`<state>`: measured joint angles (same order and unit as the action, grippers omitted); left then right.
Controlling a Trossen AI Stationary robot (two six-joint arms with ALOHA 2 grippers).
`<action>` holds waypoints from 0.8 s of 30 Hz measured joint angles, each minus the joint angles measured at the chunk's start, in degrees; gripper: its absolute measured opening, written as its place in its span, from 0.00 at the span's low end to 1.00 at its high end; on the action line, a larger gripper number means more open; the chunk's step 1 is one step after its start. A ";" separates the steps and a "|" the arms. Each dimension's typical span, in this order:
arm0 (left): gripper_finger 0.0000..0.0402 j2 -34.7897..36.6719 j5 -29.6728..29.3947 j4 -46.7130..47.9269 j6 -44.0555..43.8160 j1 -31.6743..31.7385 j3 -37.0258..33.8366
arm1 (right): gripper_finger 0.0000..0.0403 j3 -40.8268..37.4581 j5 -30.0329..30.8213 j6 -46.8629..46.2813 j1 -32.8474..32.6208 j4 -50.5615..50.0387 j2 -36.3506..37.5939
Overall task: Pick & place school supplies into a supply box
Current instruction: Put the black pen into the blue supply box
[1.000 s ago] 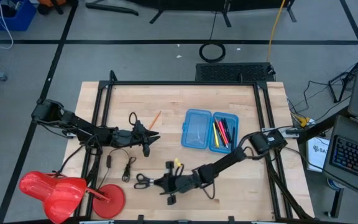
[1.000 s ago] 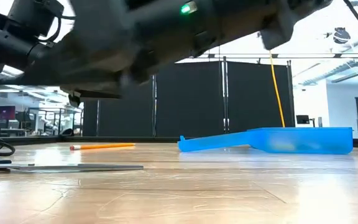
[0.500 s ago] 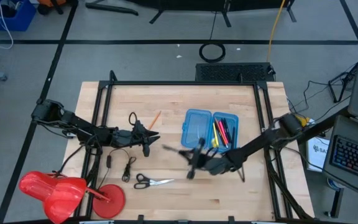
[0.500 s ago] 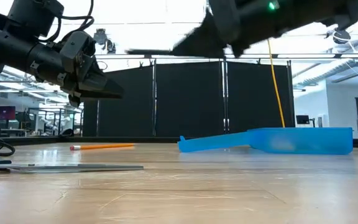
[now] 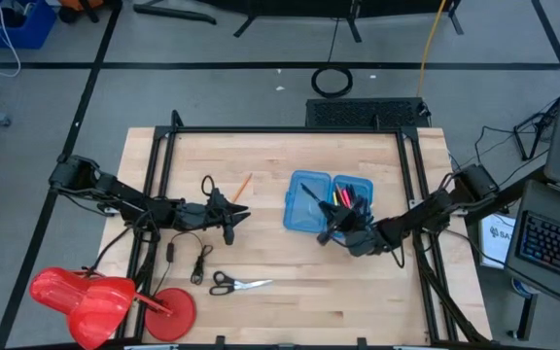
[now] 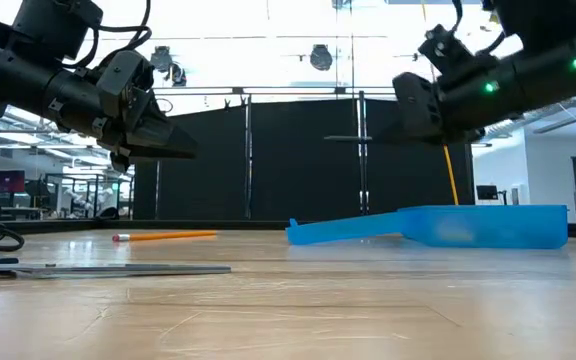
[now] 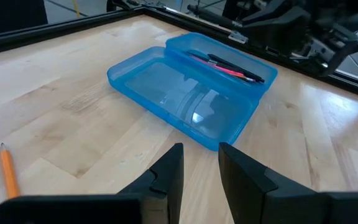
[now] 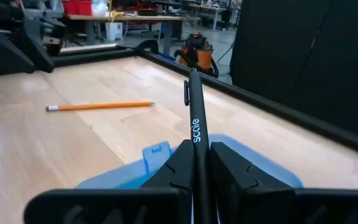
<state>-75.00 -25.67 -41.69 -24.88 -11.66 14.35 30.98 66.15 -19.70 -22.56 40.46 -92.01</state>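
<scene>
The right end effector (image 5: 336, 226) hangs above the near edge of the open blue supply box (image 5: 308, 203), its fingers clamped on a thin black pen (image 8: 195, 127) that sticks out ahead of them; in the high view the pen (image 5: 312, 193) lies across the air over the box's empty left half. The box rests on the wooden table (image 5: 261, 253), toward its right side, with one half empty and the other half holding pink, yellow and dark supplies (image 5: 349, 205). The left end effector (image 5: 238, 215) hovers above the table's left-centre, clear of the box, its fingers (image 7: 169, 175) standing a little apart with nothing between them. An orange pencil (image 5: 241, 186) lies on the table just beyond that end effector, between it and the box's far corner. Black-handled scissors (image 5: 238, 284) lie flat near the table's front edge, well apart from the box and both arms.
</scene>
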 joint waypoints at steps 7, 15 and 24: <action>0.26 0.00 0.01 0.07 0.00 0.00 0.00 | 0.06 -4.20 3.99 -8.78 -0.01 -2.30 0.07; 0.26 0.00 0.02 0.46 0.00 0.00 0.00 | 0.06 -7.36 6.32 -21.37 -1.18 -8.41 0.03; 0.26 0.02 0.02 1.37 -0.49 0.00 0.00 | 0.06 -7.54 9.07 -29.97 -4.20 -14.85 0.04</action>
<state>-74.98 -25.65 -40.32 -25.38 -11.66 14.35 23.44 75.22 -49.67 -26.76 25.60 -91.96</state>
